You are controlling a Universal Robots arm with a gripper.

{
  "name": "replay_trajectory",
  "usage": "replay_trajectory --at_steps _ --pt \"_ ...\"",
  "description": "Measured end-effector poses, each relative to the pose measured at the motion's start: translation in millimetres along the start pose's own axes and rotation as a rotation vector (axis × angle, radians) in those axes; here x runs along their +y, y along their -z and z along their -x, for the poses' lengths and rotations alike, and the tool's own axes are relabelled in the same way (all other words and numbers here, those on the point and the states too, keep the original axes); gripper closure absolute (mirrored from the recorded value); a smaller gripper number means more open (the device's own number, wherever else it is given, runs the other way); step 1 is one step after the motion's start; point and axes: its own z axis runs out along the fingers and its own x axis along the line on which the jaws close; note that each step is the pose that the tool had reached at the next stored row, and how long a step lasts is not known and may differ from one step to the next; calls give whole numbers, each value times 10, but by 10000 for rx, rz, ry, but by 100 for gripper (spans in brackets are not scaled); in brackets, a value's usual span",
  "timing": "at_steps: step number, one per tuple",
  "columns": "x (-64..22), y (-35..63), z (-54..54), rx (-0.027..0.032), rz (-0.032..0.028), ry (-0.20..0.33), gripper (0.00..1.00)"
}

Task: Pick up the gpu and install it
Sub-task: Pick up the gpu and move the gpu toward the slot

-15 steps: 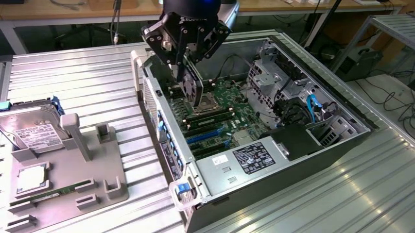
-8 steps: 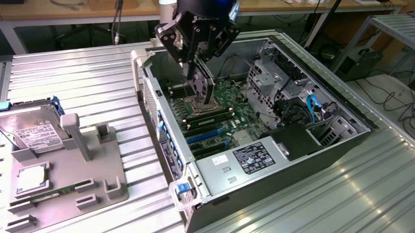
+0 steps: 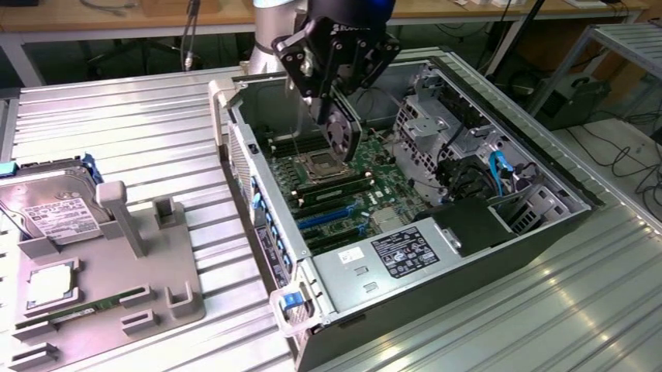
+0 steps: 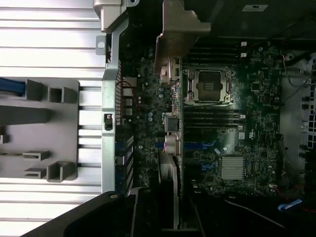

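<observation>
The jaws clamp the dark, fan-faced gpu card (image 3: 339, 132) upright above the green motherboard (image 3: 377, 192) inside the open metal computer case (image 3: 476, 302).

Ribbed metal worktop (image 3: 135, 132). Grey fixture (image 3: 155, 279) at the exterior view's left: silver hard drive (image 3: 46, 209) at its far end, square CPU (image 3: 49, 285) and green RAM stick (image 3: 88, 308) nearer. Just beside it, an open computer case (image 3: 253, 178): motherboard (image 3: 362, 186), CPU socket (image 3: 321, 164), labelled power supply (image 3: 404, 252).
</observation>
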Motion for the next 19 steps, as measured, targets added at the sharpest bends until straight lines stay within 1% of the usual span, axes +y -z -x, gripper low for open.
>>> replay_trajectory --at_steps 7,10,14,15,19 --pt "-3 0 192 0 0 -1 72" --pt "-5 1 310 0 0 0 72" --pt "-6 1 417 0 0 -1 72" --pt "-8 1 475 0 1 0 72" --pt "-9 0 603 0 0 0 72"
